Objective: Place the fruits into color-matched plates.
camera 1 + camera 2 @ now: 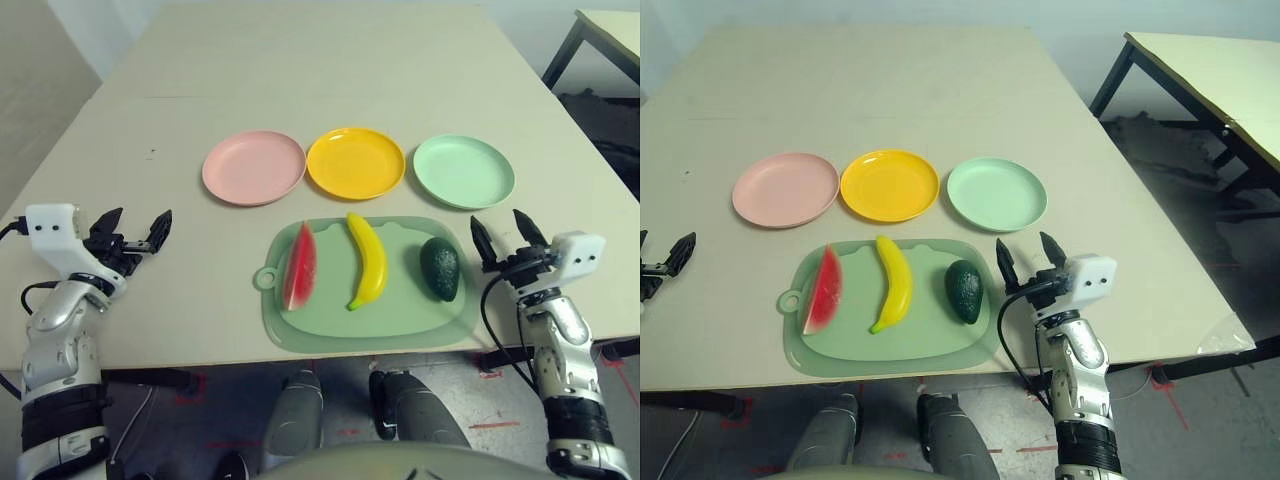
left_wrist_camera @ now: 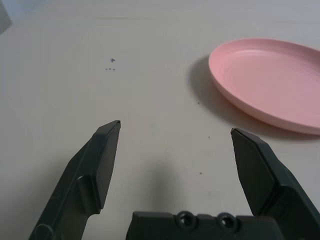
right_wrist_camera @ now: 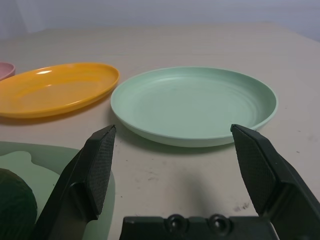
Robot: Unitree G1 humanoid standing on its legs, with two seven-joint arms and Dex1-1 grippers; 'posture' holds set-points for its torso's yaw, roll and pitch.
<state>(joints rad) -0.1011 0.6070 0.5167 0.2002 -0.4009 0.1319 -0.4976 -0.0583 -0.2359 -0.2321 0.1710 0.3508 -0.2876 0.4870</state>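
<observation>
just off the mat's right edge, the right gripper (image 1: 503,222) stands wide open and empty; on the cutting mat (image 1: 375,338), avocado (image 1: 440,268) nearest it, then banana (image 1: 368,262), then watermelon (image 1: 300,268) by the left edge.

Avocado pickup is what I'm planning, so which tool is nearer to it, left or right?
Right. The right tool is open just right of the avocado; the left tool is far off, beyond the mat and left of it.
</observation>
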